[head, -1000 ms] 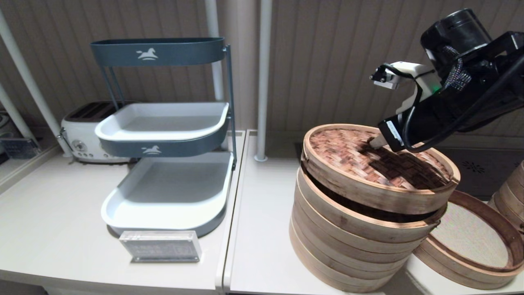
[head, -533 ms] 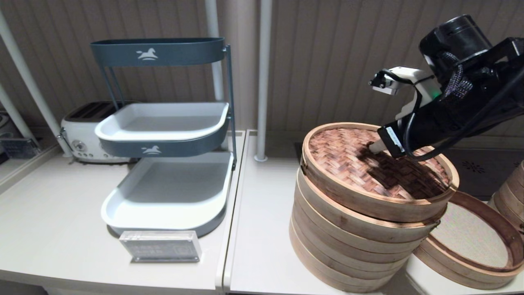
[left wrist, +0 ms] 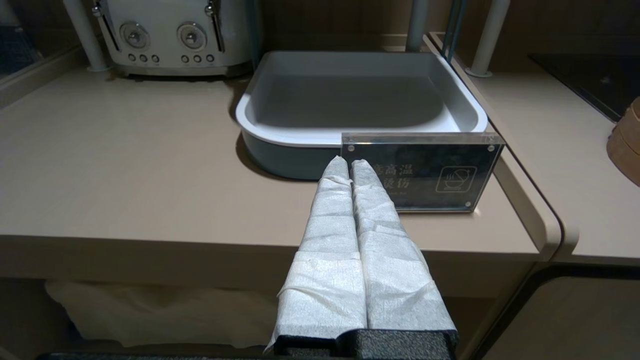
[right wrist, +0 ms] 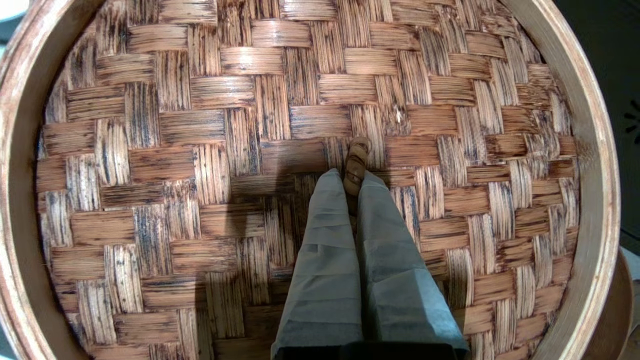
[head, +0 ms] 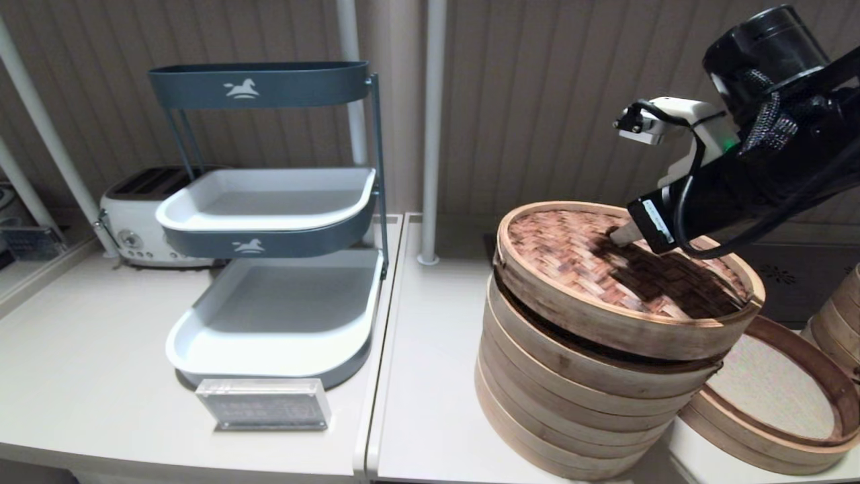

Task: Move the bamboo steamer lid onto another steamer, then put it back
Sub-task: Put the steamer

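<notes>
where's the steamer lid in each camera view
Head view: the steamer lid sits right of centre on the tall steamer stack, under the right tool.
Left wrist view: not in it; only the shut left tool over the counter.
Right wrist view: the lid fills the picture.
Shared landmark: the right tool, pinching the lid's centre loop.

Acrylic sign (left wrist: 421, 172) reads "高温" beside a steam pictogram.
</notes>
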{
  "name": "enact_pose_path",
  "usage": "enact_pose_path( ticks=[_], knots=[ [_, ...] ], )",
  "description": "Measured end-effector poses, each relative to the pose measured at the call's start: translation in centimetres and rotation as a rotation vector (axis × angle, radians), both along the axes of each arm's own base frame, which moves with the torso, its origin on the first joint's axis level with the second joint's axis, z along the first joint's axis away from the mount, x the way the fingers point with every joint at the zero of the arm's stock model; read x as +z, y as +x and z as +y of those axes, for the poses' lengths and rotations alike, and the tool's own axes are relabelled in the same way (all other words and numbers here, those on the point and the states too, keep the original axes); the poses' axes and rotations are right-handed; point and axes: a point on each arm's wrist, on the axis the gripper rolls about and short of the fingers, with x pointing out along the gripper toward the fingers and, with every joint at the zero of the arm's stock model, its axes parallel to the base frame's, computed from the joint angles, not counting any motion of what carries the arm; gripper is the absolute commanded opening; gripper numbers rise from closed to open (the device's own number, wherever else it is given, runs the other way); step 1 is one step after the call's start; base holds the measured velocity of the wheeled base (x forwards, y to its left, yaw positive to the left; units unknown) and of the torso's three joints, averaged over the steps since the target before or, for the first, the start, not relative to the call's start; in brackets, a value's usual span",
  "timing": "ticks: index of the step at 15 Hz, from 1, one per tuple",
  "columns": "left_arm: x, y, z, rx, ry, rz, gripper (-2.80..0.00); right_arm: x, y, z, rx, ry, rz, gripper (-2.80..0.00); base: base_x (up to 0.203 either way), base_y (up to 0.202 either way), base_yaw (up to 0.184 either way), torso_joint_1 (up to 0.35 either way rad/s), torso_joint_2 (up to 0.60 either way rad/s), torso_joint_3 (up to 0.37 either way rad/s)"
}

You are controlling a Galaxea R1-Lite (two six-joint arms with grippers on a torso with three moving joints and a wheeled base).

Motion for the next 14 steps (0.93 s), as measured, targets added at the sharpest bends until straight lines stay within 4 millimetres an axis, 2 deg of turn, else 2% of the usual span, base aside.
enact_pose_path(
  ticks=[7,14],
  knots=[
    [0.0,0.0,0.0,0.000,0.000,0.000,-2.80,-0.9,-0.2,-0.1,-0.002,-0.011,0.035,-2.80,0.000,0.000,0.000,0.000,0.00,0.000],
    [0.0,0.0,0.0,0.000,0.000,0.000,-2.80,-0.7,-0.4,-0.1,0.000,-0.009,0.029,-2.80,0.000,0.000,0.000,0.000,0.00,0.000]
  ],
)
